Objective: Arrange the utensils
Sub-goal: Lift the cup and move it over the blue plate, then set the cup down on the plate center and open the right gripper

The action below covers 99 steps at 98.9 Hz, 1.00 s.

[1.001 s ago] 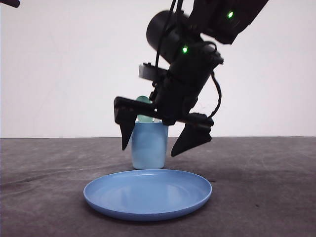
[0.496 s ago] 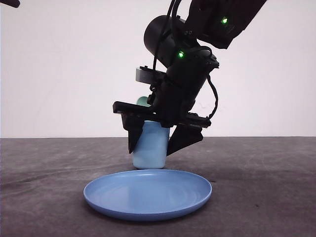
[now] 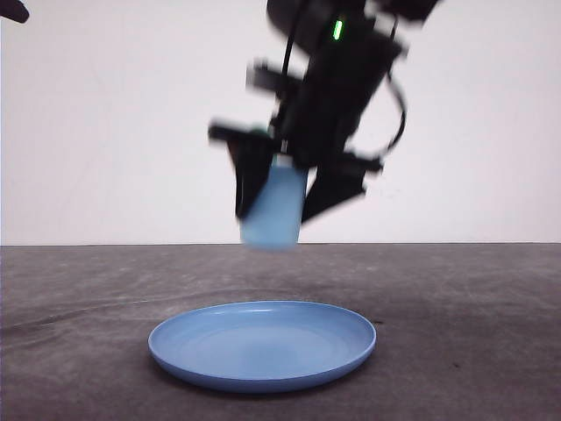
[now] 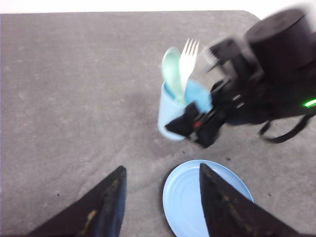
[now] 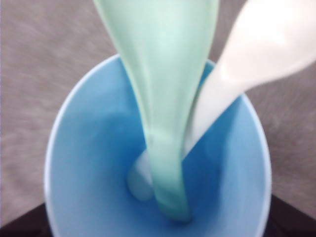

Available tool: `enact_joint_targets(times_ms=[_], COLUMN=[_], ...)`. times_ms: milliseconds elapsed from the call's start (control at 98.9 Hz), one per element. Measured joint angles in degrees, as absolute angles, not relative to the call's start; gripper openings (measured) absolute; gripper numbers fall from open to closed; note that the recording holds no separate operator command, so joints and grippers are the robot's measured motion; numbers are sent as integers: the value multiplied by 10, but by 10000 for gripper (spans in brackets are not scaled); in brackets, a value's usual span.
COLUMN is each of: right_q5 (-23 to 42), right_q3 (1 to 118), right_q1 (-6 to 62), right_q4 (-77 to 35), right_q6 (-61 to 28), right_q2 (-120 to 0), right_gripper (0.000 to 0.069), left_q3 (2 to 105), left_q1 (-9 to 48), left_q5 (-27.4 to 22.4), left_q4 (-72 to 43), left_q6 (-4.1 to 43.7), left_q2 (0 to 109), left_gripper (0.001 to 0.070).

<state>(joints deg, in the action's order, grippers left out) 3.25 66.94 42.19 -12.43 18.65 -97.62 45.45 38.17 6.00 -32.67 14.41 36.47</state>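
Right gripper (image 3: 280, 189): seen in the front view above the table, blurred; its two dark fingers (image 3: 252, 175) stand on either side of the cup, clamped against its walls; in the left wrist view the same gripper (image 4: 200, 123) meets the cup from the side.
Cup (image 3: 274, 210): light blue, held off the table (image 3: 473, 307), slightly tilted, above the far edge of the plate; apart from the plate.
Spoon (image 4: 173, 71): mint-green, standing in the cup with its oval bowl upward; in the right wrist view its handle (image 5: 165, 123) runs down to the cup floor.
Fork (image 4: 188, 59): white, four tines upward, in the same cup, just beside the spoon; its handle (image 5: 217, 94) lies touching the spoon's in the right wrist view.
Plate (image 3: 263, 344): round, blue, flat on the dark grey table.
Left gripper (image 4: 160, 202): jaws spread apart with nothing between them; above the table, near the plate edge (image 4: 173, 197).
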Motion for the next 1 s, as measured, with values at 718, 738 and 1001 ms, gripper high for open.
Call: enact_joint_targets(times_ms=[718,738,1001], right_q5=[104,107,107], right_q3=[591,579,444], right_q1=[587,589,593], right_q4=[-238,-227,-71], right_q6=[133,134,179], right_q2=[-785,-785,-831], right_gripper=[402,401,399], left_q3=[455,455,455], left_q1=[382,382,382], left_q5=[60,60,60], left_q4=[-327,-327,-327], left_q6=[144,144,144], left_q2=[365,365,365], left_gripper=[276,276,276])
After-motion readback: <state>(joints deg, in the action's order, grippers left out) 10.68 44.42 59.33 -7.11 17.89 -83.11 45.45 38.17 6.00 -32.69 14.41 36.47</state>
